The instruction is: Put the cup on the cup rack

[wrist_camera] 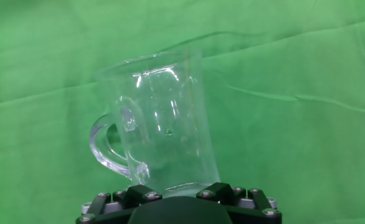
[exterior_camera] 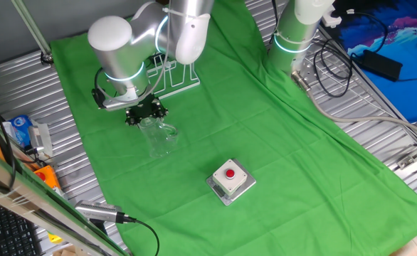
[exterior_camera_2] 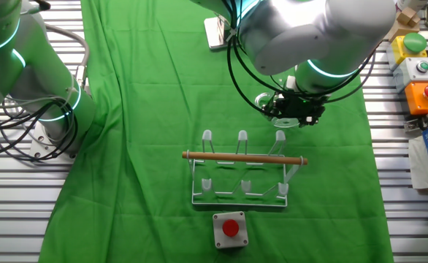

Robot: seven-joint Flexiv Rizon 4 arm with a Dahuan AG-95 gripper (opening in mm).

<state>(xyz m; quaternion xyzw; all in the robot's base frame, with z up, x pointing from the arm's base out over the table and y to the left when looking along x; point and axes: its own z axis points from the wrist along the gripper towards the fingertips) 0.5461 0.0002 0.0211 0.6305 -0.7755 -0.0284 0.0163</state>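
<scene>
The clear glass cup [wrist_camera: 161, 118] with its small side handle on the left fills the hand view, slightly tilted over the green cloth. My gripper [wrist_camera: 181, 190] is shut on the cup's near end, with one dark finger on each side. In one fixed view the gripper [exterior_camera: 146, 112] holds the cup [exterior_camera: 159, 135] just over the cloth. In the other fixed view the gripper [exterior_camera_2: 296, 109] is behind and to the right of the cup rack [exterior_camera_2: 239, 175]. The rack has clear loops and a wooden rod [exterior_camera_2: 243, 157]. The arm partly hides the rack [exterior_camera: 178, 77] in one fixed view.
A grey box with a red button [exterior_camera: 230, 179] sits on the cloth near the front, also in the other fixed view [exterior_camera_2: 230, 229]. A second arm's base [exterior_camera: 294, 35] stands at the cloth's edge. Cables and control boxes [exterior_camera_2: 418, 73] lie off the cloth.
</scene>
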